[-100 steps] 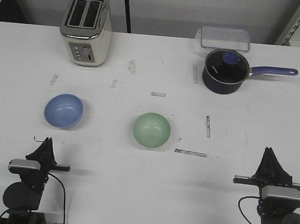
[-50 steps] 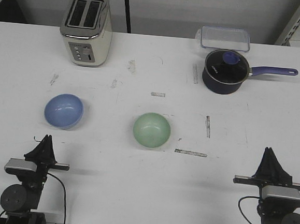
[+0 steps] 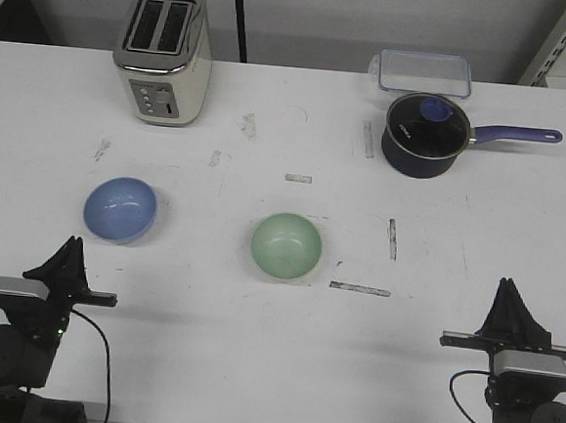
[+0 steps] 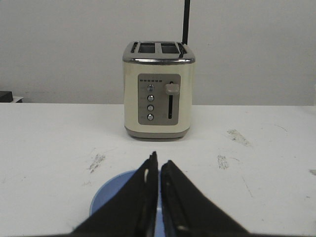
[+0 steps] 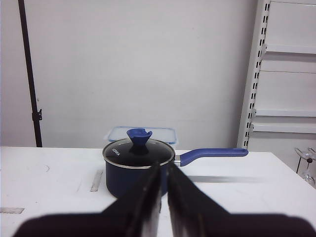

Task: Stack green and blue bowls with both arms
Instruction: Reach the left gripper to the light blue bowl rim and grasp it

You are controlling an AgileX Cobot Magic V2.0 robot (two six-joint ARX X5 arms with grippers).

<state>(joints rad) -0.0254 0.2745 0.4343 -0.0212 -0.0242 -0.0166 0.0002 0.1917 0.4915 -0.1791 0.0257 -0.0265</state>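
On table, blue bowl [image 3: 119, 208] left, green bowl [image 3: 286, 245] centre, well apart. Left gripper [image 3: 67, 256] and right gripper [image 3: 508, 293] closed, empty. Bowls probably light, stiff, slippery; pinch rims.

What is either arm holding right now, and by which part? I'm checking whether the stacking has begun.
Nothing is held. The left gripper and right gripper are shut and empty, short of the blue bowl and green bowl.
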